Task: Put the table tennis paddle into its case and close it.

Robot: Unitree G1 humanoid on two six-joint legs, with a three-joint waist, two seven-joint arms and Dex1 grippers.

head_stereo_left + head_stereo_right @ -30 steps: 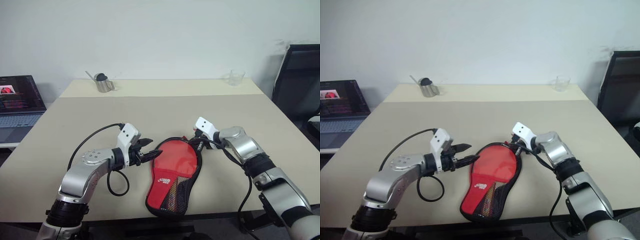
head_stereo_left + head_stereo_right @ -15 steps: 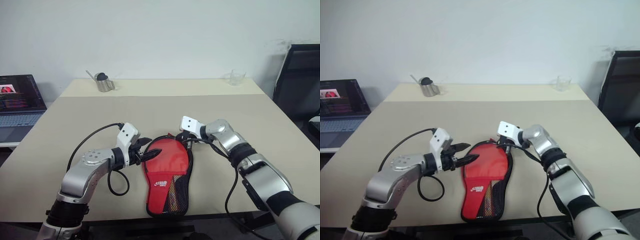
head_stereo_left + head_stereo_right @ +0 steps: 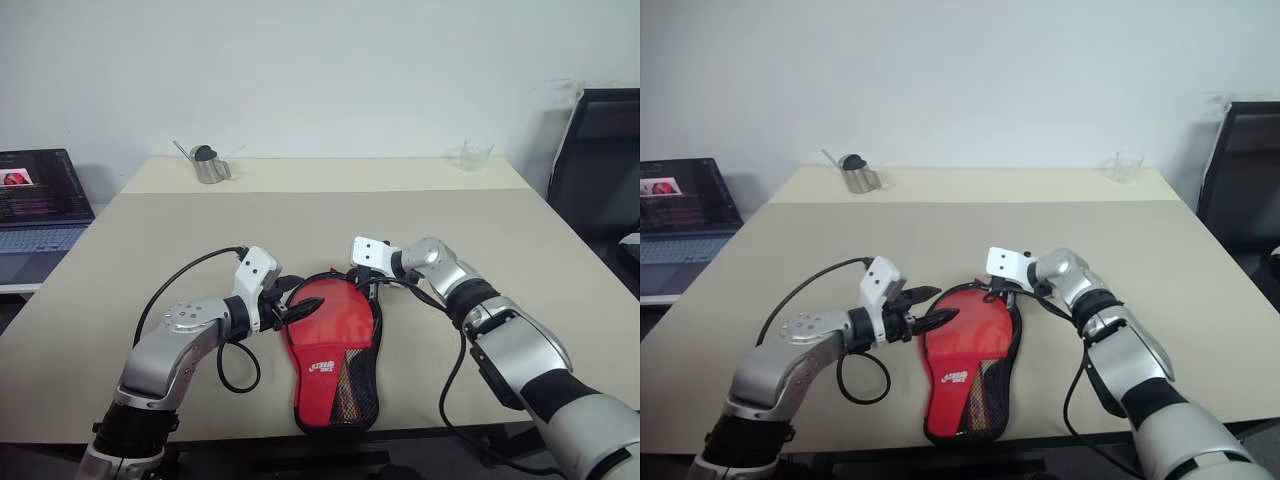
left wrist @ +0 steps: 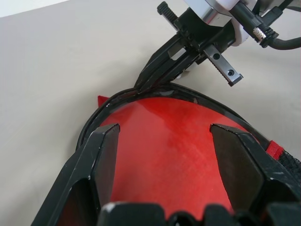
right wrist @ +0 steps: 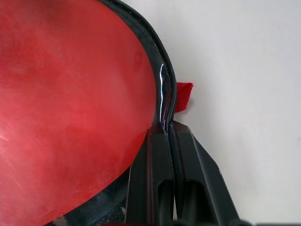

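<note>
Two grippers at case (image 3: 330,350): right gripper (image 4: 141,86) pinched its black rim, left gripper (image 3: 300,309) spread over the red top.

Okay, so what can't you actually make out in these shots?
- Zip pull: right gripper, shut on the case rim, covers it in the right wrist view.
- Paddle handle: under the case's cover, head views.
- Case lettering: too small, head views.
- Cup: contents unclear.

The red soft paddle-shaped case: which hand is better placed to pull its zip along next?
Probably the right hand: it is shut on the black edging of the red soft paddle-shaped case, beside a small red tab. The left hand is open over the case's red surface, gripping nothing.
</note>
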